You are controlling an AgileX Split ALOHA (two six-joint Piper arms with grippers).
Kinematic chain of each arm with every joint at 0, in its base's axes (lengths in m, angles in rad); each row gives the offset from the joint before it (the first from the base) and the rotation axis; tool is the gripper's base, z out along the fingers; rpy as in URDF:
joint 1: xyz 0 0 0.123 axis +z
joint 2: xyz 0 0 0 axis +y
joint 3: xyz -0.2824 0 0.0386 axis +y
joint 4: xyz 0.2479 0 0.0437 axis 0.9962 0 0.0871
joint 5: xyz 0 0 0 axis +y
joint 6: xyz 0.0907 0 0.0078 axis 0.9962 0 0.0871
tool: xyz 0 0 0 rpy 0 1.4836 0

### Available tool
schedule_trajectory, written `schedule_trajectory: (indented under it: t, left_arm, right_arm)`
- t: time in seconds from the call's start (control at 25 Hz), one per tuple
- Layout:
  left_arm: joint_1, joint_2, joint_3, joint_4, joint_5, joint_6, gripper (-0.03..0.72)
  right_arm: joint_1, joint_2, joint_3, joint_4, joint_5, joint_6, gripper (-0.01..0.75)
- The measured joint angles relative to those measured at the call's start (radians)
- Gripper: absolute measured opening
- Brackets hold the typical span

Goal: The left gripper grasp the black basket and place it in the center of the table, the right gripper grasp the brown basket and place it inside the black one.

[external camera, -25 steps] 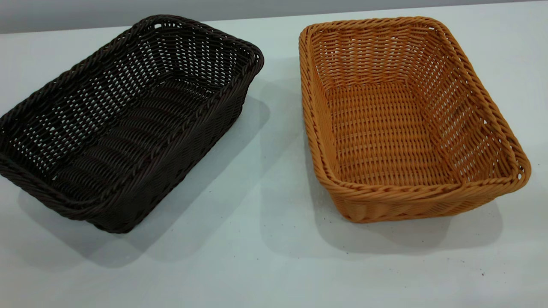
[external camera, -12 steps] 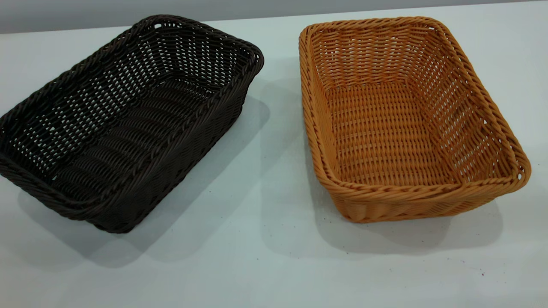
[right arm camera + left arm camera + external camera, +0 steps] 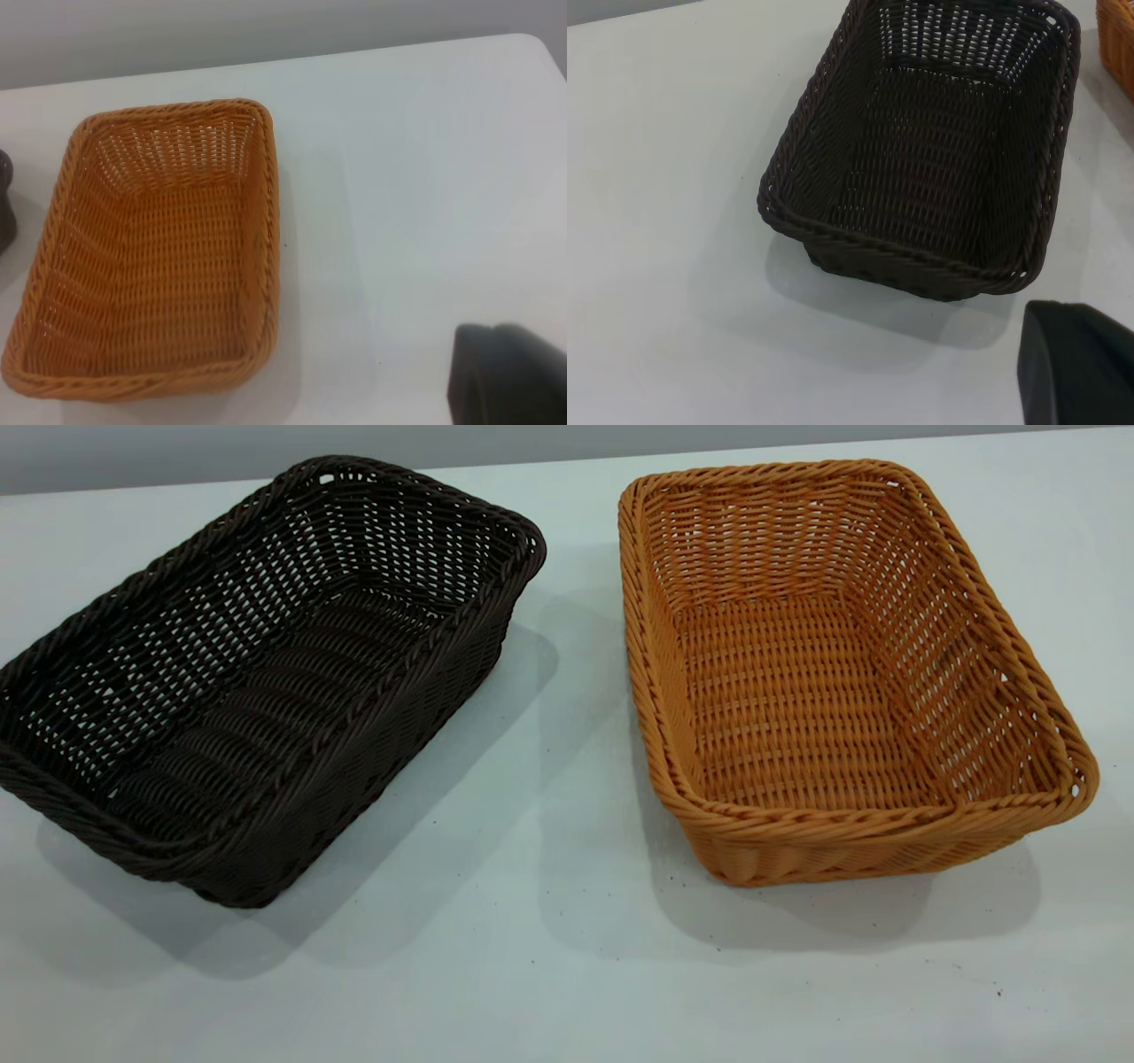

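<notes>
The black basket (image 3: 266, 673) stands empty on the left of the white table (image 3: 549, 957), turned at an angle. The brown basket (image 3: 833, 673) stands empty to its right, with a strip of bare table between them. Neither gripper appears in the exterior view. In the left wrist view the black basket (image 3: 939, 150) lies well ahead, and only a dark part of my left gripper (image 3: 1076, 367) shows at the picture's corner. The right wrist view holds the brown basket (image 3: 159, 257), with just a dark part of my right gripper (image 3: 509, 374) in the corner, apart from the basket.
Bare white tabletop runs along the front of both baskets. The table's far edge (image 3: 567, 460) meets a grey wall just behind the baskets. In the right wrist view the table's rounded corner (image 3: 532, 40) shows beyond the brown basket.
</notes>
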Motion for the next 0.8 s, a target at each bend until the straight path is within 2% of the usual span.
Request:
schedule_trajectory:
  t: [0.52, 0.8]
  left_arm:
    - [0.000, 0.000, 0.000, 0.000, 0.000, 0.000, -0.001]
    - [0.000, 0.000, 0.000, -0.057, -0.009, -0.001, -0.001]
  right_arm:
    - [0.000, 0.000, 0.000, -0.001, -0.001, 0.000, 0.000]
    - [0.000, 0.000, 0.000, 0.017, -0.001, 0.007, 0.000]
